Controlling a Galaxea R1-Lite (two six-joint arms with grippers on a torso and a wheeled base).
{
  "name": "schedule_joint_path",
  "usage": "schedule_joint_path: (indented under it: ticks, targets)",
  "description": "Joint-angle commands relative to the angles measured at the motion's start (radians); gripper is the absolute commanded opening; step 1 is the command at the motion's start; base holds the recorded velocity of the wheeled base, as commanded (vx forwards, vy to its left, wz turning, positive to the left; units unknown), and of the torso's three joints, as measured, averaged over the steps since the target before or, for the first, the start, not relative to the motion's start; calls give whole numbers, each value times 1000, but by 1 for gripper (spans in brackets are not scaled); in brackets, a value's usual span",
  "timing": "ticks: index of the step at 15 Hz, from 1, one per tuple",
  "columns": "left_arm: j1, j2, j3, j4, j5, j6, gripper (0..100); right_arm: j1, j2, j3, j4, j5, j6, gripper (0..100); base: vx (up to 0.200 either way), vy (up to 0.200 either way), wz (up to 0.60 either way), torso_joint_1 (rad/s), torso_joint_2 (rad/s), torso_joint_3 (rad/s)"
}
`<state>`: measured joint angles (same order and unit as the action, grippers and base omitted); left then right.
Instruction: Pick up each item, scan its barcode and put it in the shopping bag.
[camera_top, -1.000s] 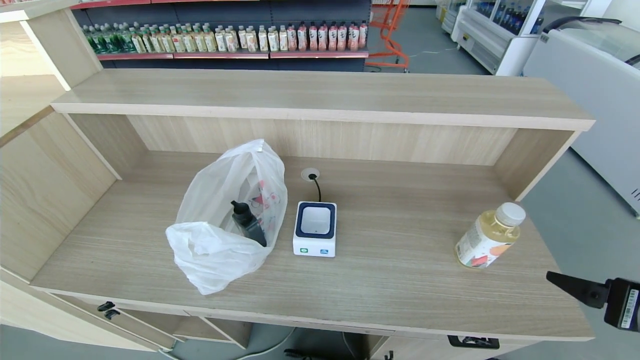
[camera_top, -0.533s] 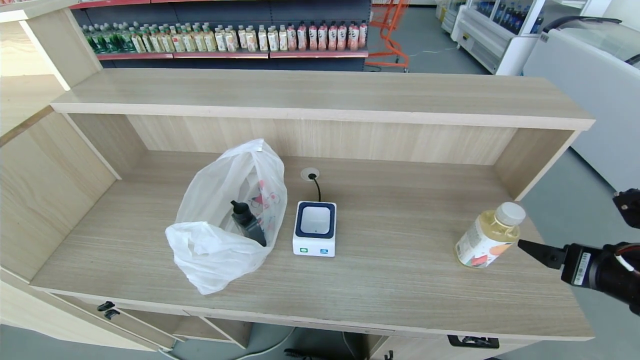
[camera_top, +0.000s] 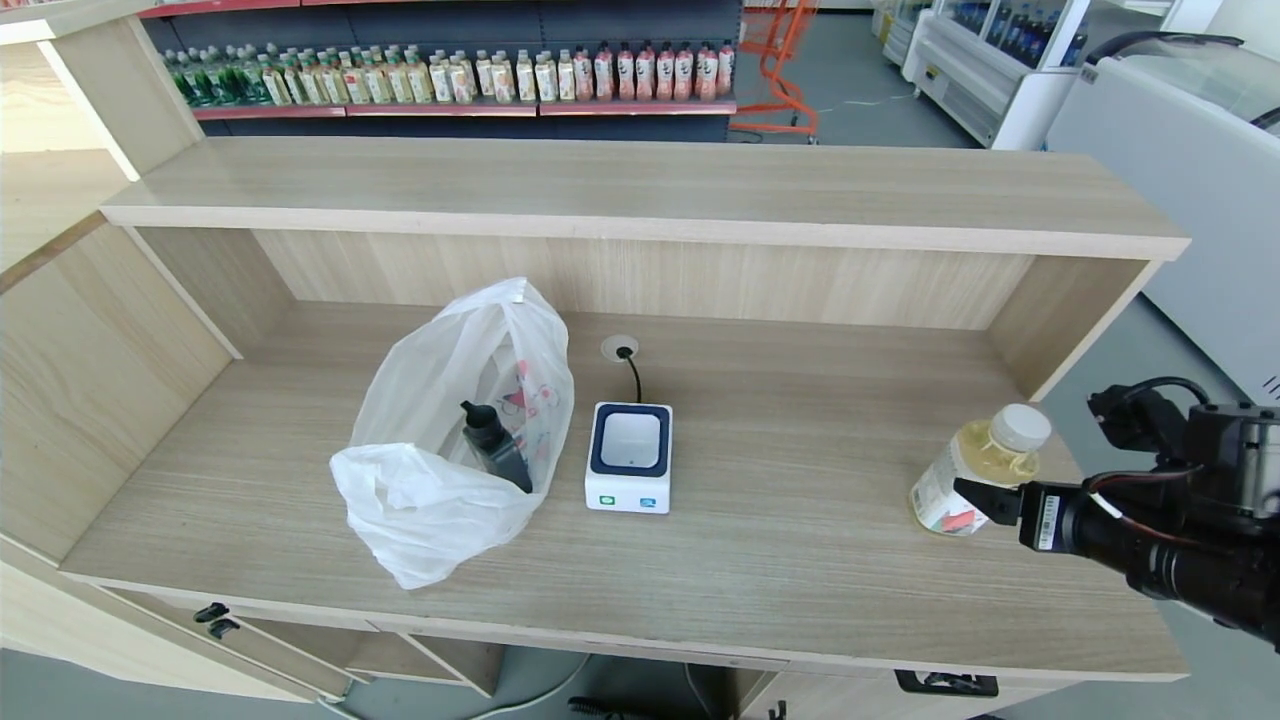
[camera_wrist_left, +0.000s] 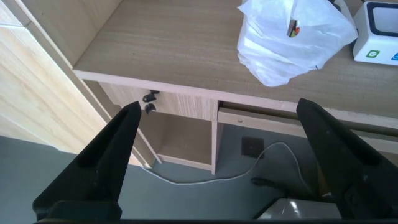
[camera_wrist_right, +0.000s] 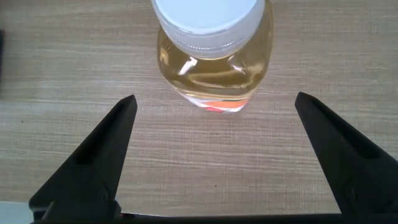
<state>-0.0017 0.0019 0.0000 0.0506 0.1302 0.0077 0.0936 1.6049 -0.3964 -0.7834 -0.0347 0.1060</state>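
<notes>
Bottle stands at the right end of the surface, well apart from the bag, so I want my right end effector, fingers spread wide, squarely round its body below the cap before closing.

You have bright, even light from overhead, and the shadows are soft. Just ahead of the right gripper, the bottle shows small white glints on its liquid, and its cap is nearly washed out. That gripper's fingers read as flat black shapes without detail, as do those of the left gripper. Well to the left of the right gripper, the bag glows white, with a faint shadow at its base. In the head view, the counter edges bow toward the borders.
</notes>
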Motion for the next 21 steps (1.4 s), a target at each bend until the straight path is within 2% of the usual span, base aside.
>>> schedule_joint_path:
  ticks: [1, 7, 20, 21]
  targets:
    - [0, 0, 0, 0, 0, 0, 100, 20, 79, -2, -31, 1, 0, 100, 0, 0, 0, 0, 0, 0]
    - [0, 0, 0, 0, 0, 0, 100, 58, 194, -9, -203, 1, -3, 100, 0, 0, 0, 0, 0, 0]
    - [0, 0, 0, 0, 0, 0, 100, 66, 365, -88, -425, 6, -95, 100, 0, 0, 0, 0, 0, 0]
    - [0, 0, 0, 0, 0, 0, 100, 66, 383, -93, -455, 29, -103, 100, 0, 0, 0, 0, 0, 0]
